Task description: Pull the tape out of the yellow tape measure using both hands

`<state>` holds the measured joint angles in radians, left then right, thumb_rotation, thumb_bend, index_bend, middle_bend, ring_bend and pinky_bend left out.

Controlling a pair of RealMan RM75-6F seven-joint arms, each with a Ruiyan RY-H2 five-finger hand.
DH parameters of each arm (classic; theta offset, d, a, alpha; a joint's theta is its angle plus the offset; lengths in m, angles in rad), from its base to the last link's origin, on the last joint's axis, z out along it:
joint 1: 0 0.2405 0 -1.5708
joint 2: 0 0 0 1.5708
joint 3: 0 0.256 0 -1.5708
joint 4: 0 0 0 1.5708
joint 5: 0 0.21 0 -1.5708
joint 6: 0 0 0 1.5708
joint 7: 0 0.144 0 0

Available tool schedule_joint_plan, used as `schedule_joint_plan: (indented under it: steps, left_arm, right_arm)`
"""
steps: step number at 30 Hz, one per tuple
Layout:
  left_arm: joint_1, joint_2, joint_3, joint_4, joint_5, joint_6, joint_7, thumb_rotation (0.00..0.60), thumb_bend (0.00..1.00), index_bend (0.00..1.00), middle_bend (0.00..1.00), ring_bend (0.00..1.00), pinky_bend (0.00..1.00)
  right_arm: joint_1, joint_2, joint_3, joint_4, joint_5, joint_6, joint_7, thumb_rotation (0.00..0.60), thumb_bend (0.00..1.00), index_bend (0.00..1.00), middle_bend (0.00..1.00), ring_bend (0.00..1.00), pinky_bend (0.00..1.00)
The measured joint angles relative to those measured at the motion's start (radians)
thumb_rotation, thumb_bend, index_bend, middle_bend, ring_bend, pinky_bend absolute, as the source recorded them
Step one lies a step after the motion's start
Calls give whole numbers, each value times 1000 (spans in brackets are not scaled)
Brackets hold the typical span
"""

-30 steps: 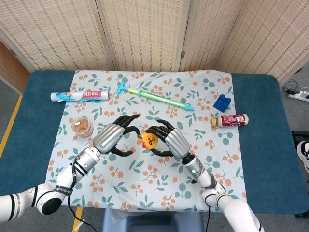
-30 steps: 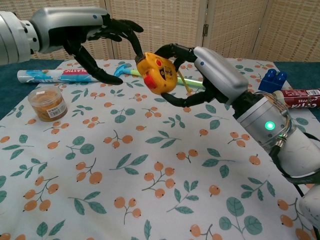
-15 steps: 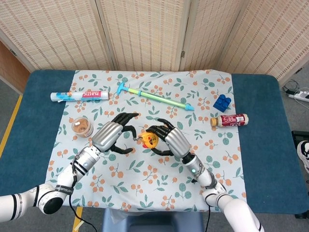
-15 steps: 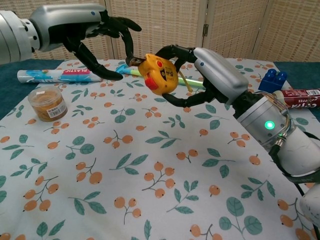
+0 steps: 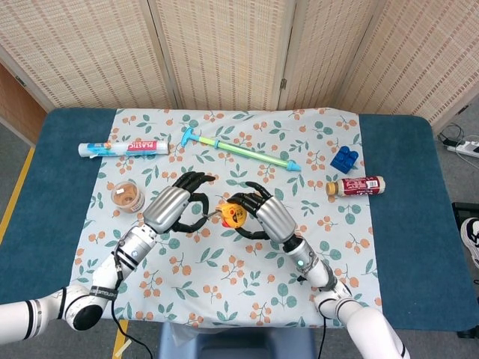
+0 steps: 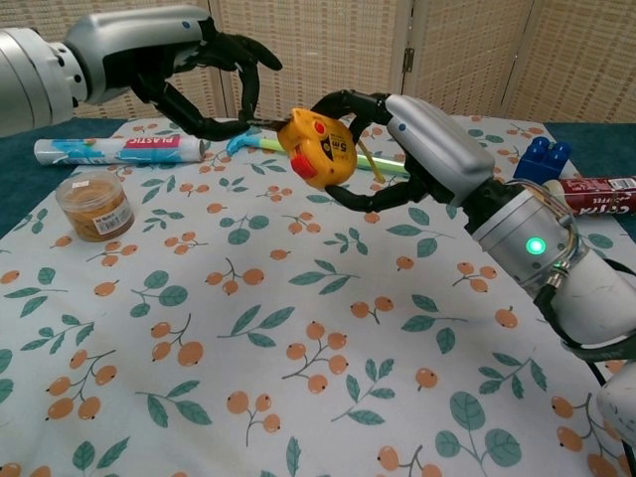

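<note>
My right hand [image 6: 422, 149] grips the yellow tape measure [image 6: 320, 149] with its red button and holds it above the flowered cloth. In the head view the tape measure [image 5: 230, 215] sits between both hands at the cloth's middle. My left hand [image 6: 189, 70] is just left of it. Its thumb and a finger meet at the tape's end [image 6: 260, 124], which sticks out of the case's left side, and they appear to pinch it. Only a very short piece of tape shows. In the head view my left hand [image 5: 176, 209] nearly touches my right hand [image 5: 263, 217].
A roll of plastic wrap lies at the back left and a small round jar [image 5: 127, 196] in front of it. A green-and-blue stick [image 5: 239, 149] lies across the back. A blue block [image 5: 344, 158] and a brown bottle [image 5: 355, 185] are at the right.
My left hand's spread fingers have closed in towards the tape measure's left side and now meet at the tape's end. My right hand has kept the case almost still.
</note>
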<state>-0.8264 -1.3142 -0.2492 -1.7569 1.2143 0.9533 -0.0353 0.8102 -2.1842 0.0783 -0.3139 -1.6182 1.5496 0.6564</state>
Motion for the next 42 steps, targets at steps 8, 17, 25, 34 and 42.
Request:
schedule_joint_plan:
  steps: [8,17,25,34,42]
  left_arm:
    - [7,-20,0,24,5,19,-8,600,569,666,199,125,0]
    - [34,19,16,42,72,17,-120,600,580,669,200,124,0]
    - [78,74,46,83,180,47,-285,600,582,676,214,134,0]
    - [115,127,75,164,273,92,-493,600,582,677,222,145,0]
    - [136,168,101,230,317,116,-629,600,582,676,230,150,0]
  right_arm:
    - [-1,8,-2,0,3,-3,0,600,399,598,534,403,147]
    - [-15,63,-12,-7,-2,7,2,600,400,598,534,404,147]
    - [-47,142,-13,-26,8,5,14,600,400,598,534,403,147]
    - [-89,228,-13,-48,20,3,27,600,400,599,534,403,147]
    - [-121,274,-7,-56,37,-10,45,600,400,599,534,404,147]
